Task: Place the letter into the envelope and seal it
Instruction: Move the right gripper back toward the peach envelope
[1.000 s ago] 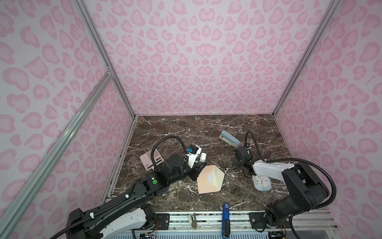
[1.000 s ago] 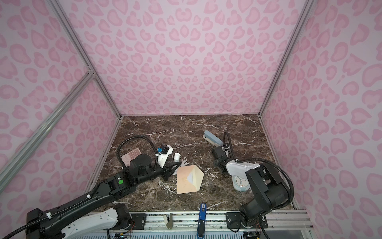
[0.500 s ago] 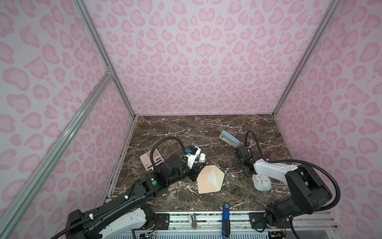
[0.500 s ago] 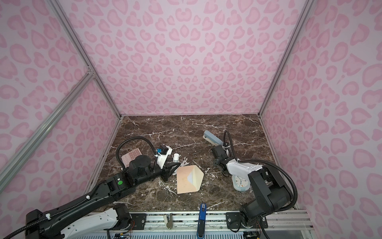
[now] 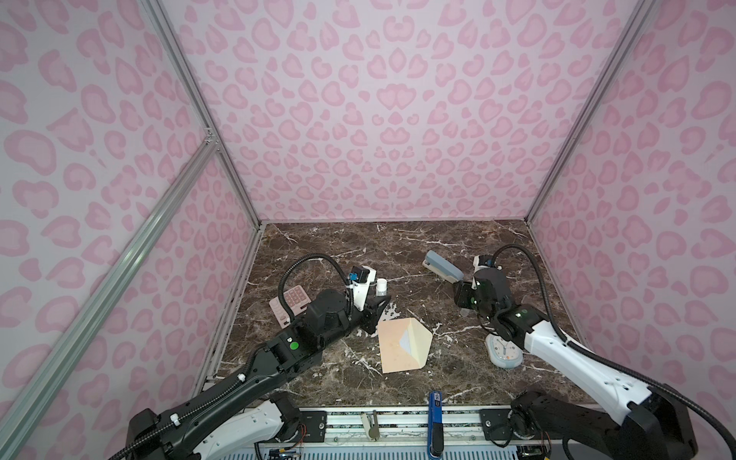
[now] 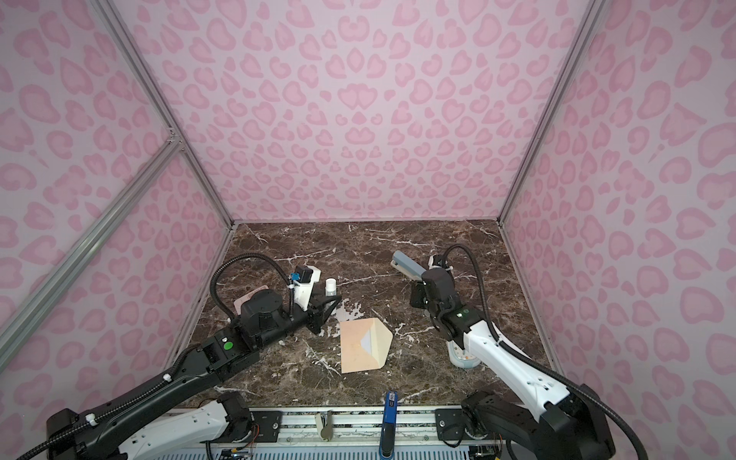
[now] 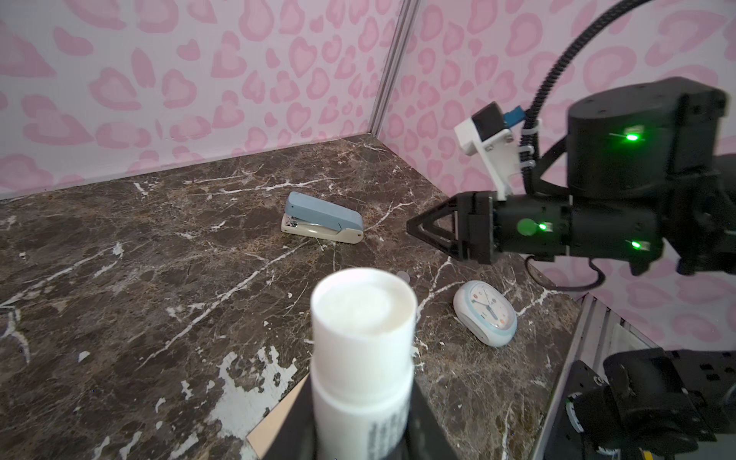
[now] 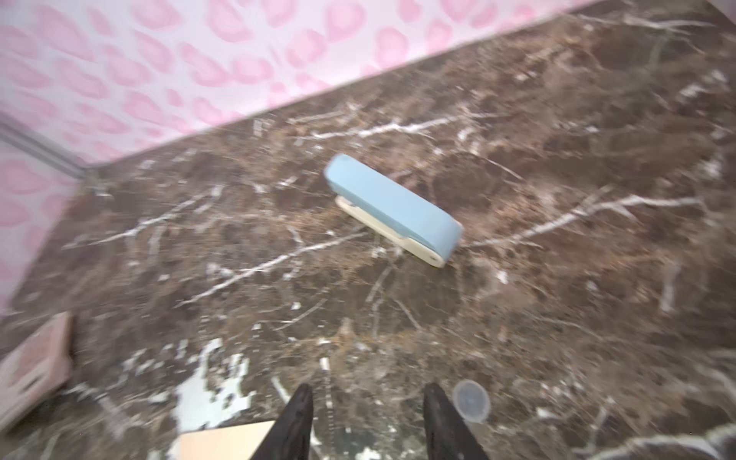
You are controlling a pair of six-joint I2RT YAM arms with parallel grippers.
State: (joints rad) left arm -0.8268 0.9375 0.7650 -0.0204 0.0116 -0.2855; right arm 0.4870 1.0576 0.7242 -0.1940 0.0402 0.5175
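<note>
1. The envelope [image 5: 392, 346] lies flat on the table [image 5: 398, 255], front of centre. Its flap [image 5: 423, 342] is open toward the right arm, cream lining up. The letter [image 5: 406, 341] shows as a white triangle in the pocket's mouth, so insertion is judged done.
2. The left gripper [image 5: 377, 308] is held well above the table, over the envelope's left side. It pinches a white glue stick [image 7: 362, 338] whose tip points up and away from the paper. Whether the tip is capped cannot be told.
3. The right gripper [image 8: 368, 388] hangs well apart from the envelope, near the stapler [image 8: 392, 209]. Its jaws are spread, with nothing between them. A small clear disc [image 8: 472, 400] lies on the table beside it.
4. The step in hand, as judged, is gluing the flap. With any cap off, the stick should be tipped until its end faces the cream lining. It should then be drawn along the flap's 2 slanted margins with light, even pressure.
5. Thin paper will likely slide or buckle under the stick's drag. The right gripper should therefore first press down on the envelope's peach body.
6. Glue should stay on the flap's margin, clear of the letter's exposed triangle. Otherwise the letter may stick to the flap.
7. The flap then folds along its crease and is pressed from the crease outward.
</note>
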